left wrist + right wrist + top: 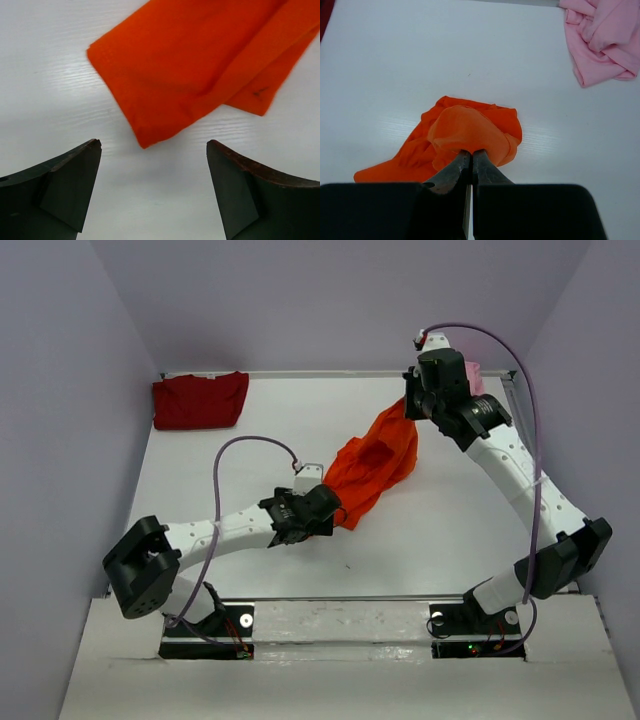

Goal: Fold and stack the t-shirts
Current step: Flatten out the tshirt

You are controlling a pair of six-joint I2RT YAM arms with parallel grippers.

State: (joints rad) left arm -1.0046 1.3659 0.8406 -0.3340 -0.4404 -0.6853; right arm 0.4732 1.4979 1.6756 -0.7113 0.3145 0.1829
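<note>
Its own wrist view shows the right gripper [471, 153] clamped on the orange t-shirt [470, 127], mid-table. The left gripper [154, 145] gapes wide just short of its hem. The pink t-shirt [600, 40], seemingly crumpled, lies at the far right edge.

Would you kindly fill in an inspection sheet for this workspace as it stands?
Surface: white table, smooth.
Job's things: orange shirt unfolded, mid-table; dark red shirt folded, far left corner; pink shirt crumpled, far right corner.
Clutter: nothing seen.
Grippers: left hand open, just short of the orange shirt's corner; right hand shut on a bunch of the orange shirt.
Cables: a purple cable loops over each arm.
Surroundings: plain pale walls on three sides.
</note>
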